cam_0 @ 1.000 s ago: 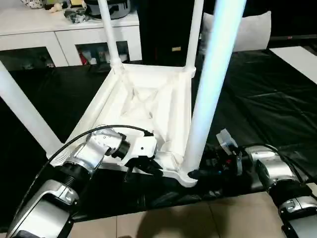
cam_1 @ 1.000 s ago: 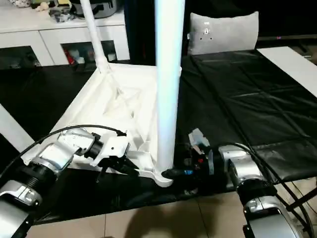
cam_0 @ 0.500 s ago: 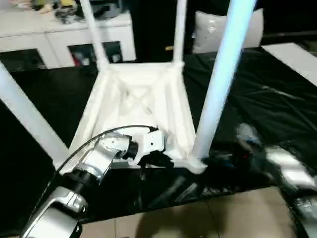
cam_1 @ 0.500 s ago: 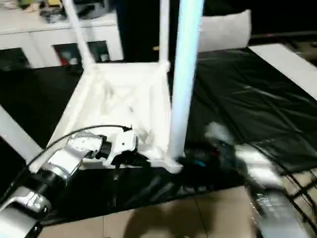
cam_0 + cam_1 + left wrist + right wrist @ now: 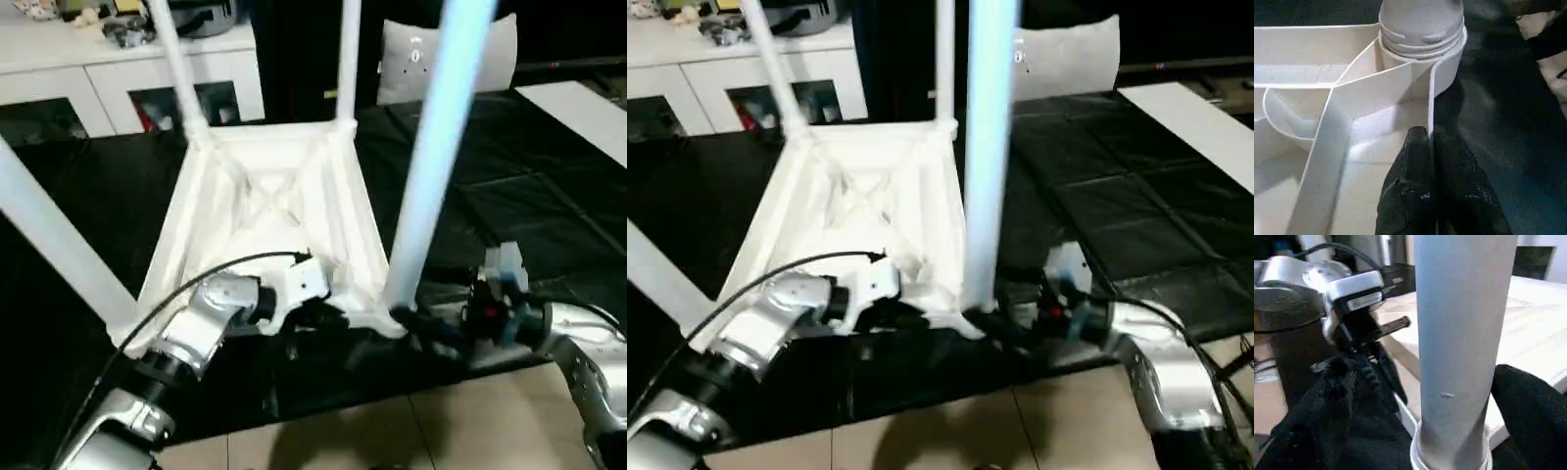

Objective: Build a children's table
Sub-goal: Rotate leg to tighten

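The children's table lies upside down on a black mat, ribbed underside up, with legs standing in its corner sockets. My left gripper is shut on the near rim wall, just beside the near-right socket. The near-right leg rises from that socket. My right gripper is open at that leg's base, with one black finger well clear on one side and the other finger close on the opposite side.
The black mat covers a raised work surface, and bare tiles lie below the near edge. A white cabinet with glass doors stands at the back left. A grey cushion is at the back right, and a white panel lies at the right.
My right gripper's fingers have spread apart from the near-right leg's base. The left gripper keeps its hold on the rim. The camera has shifted a little.
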Motion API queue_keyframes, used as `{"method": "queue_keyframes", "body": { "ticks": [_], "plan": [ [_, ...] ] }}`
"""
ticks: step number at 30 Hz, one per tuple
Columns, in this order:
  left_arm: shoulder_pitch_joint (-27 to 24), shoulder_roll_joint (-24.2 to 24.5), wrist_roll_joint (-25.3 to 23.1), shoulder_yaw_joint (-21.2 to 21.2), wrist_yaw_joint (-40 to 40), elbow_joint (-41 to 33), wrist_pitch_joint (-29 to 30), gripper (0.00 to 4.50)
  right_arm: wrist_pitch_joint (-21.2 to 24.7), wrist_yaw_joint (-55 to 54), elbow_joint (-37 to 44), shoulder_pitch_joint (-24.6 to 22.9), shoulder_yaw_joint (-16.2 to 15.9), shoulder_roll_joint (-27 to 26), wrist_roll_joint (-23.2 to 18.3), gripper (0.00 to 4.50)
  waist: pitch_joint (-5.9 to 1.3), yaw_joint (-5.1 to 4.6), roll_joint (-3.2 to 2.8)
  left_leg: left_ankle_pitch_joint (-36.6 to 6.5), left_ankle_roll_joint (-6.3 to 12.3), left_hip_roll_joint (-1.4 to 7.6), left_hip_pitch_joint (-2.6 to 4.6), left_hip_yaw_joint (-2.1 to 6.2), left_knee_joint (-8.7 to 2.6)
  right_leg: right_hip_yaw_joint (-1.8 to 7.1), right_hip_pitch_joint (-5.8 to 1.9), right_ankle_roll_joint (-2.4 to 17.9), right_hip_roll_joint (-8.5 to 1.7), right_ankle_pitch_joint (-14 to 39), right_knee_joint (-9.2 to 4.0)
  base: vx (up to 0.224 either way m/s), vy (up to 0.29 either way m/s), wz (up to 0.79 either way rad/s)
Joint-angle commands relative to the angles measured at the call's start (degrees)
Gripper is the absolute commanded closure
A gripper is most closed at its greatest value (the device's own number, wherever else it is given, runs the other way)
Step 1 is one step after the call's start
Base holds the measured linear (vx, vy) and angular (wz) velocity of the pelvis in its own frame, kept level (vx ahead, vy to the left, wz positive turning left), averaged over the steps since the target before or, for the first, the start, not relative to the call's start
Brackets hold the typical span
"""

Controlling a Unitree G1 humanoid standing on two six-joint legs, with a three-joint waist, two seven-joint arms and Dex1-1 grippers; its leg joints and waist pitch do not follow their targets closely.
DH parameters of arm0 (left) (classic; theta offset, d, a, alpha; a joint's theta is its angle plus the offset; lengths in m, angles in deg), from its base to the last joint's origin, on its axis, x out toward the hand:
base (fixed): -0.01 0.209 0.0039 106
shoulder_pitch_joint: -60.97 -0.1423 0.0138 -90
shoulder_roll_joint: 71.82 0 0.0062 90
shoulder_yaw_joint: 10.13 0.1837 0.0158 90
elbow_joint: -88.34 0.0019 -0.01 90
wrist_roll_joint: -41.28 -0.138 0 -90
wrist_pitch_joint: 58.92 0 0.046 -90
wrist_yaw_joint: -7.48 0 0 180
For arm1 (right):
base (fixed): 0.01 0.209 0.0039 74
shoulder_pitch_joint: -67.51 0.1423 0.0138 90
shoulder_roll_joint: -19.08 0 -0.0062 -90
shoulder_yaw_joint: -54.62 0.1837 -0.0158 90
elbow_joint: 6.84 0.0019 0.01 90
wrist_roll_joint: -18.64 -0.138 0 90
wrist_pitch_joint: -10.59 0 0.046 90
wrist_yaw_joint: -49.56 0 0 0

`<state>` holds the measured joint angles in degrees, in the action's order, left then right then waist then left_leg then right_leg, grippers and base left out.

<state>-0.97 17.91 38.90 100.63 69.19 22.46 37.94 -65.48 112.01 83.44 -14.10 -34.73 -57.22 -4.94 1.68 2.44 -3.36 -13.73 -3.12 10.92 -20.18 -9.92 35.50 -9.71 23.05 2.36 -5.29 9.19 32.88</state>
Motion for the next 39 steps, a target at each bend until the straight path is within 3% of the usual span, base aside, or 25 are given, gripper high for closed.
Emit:
{"method": "queue_keyframes", "body": {
  "ticks": [1,6,9,13,14,17,24,35,36,38,39],
  "plan": [
    [0.48,0.14,-0.65,-3.24,-5.38,-0.48,0.64,4.50,1.81,-2.56,5.10,-1.00,-0.28,-0.27,1.65,0.02,-3.05,0.17,1.05,-5.99,5.24,2.00,-0.67,1.09,-4.20,3.36,-3.70,1.15,-3.81,23.15,-5.36,0.000,0.000,0.00],
    [-0.12,1.38,-0.98,-2.25,-3.92,-0.93,-1.72,4.50,4.19,-7.84,7.74,-1.89,0.36,-0.57,2.54,0.02,-2.87,-0.32,1.10,-7.02,5.07,1.77,-0.64,1.09,-4.22,3.11,-3.55,-0.37,-3.78,25.61,-5.85,0.000,0.000,0.00],
    [-0.92,2.40,0.44,-1.15,-0.16,-2.32,-4.71,4.50,9.76,-3.81,10.35,-2.93,-1.57,2.27,-1.84,0.02,-2.88,-0.60,0.85,-7.88,5.35,1.81,-0.65,1.24,-4.25,3.14,-3.69,-0.95,-3.72,25.50,-5.91,0.000,0.000,0.00],
    [-0.51,3.02,0.82,-0.06,2.30,-2.59,-5.26,4.50,10.18,-1.83,8.91,-2.05,-1.84,2.62,-2.45,0.02,-2.99,-0.44,0.81,-7.48,5.46,1.90,-0.55,1.16,-4.22,3.20,-3.49,-0.38,-3.86,24.71,-5.85,0.000,0.000,0.00],
    [-0.16,3.48,0.72,0.55,3.51,-2.45,-5.87,4.50,9.78,-1.47,7.63,-1.21,-1.93,2.58,-2.02,0.30,-3.01,-0.43,1.04,-7.23,5.53,1.98,-0.60,1.19,-4.26,3.21,-3.52,-0.17,-3.87,24.29,-5.77,0.000,0.000,0.00],
    [1.20,4.78,-0.12,1.95,6.15,-1.24,-7.66,4.50,6.92,0.21,2.85,1.53,-3.16,3.07,0.68,0.41,-3.11,-0.31,0.92,-6.37,5.69,2.22,-0.52,1.20,-4.25,3.39,-3.46,1.41,-4.00,22.24,-5.38,0.000,0.000,0.00],
    [2.78,5.23,-0.53,2.14,7.16,0.91,-9.09,4.50,6.63,0.33,-1.79,4.58,-4.98,3.41,2.40,1.03,-3.28,0.69,0.76,-3.52,5.91,2.57,-0.51,1.12,-4.13,3.78,-3.70,4.01,-4.26,17.37,-4.42,0.000,0.000,0.00],
    [3.67,4.70,0.07,2.45,7.97,2.75,-10.25,4.50,2.94,4.05,-11.21,8.53,-7.25,1.72,3.79,1.81,-3.45,1.06,0.85,-3.52,5.78,2.63,-0.46,1.00,-4.00,3.86,-3.85,5.04,-4.32,16.54,-4.08,0.000,0.000,0.00],
    [3.68,4.69,0.10,2.44,7.99,2.80,-10.27,4.50,2.72,4.18,-11.66,8.70,-7.36,1.61,3.87,2.09,-3.34,1.04,0.86,-3.89,5.73,2.53,-0.49,0.94,-4.01,3.81,-3.86,4.96,-4.25,17.38,-4.24,0.000,0.000,0.00],
    [3.72,4.67,0.14,2.45,8.05,2.86,-10.27,4.50,2.24,4.61,-12.67,9.00,-7.70,1.33,4.05,2.13,-3.38,1.02,1.19,-3.80,5.70,2.54,-0.53,0.93,-4.01,3.84,-3.91,4.70,-4.24,17.90,-4.25,0.000,0.000,0.00],
    [3.79,4.59,0.21,2.43,8.06,2.98,-10.29,4.50,1.73,5.04,-13.81,9.40,-7.92,1.00,4.16,2.13,-3.38,1.13,0.99,-3.84,5.71,2.54,-0.49,0.95,-3.99,3.84,-3.86,4.66,-4.33,18.23,-4.22,0.000,0.000,0.00]
  ]
}}
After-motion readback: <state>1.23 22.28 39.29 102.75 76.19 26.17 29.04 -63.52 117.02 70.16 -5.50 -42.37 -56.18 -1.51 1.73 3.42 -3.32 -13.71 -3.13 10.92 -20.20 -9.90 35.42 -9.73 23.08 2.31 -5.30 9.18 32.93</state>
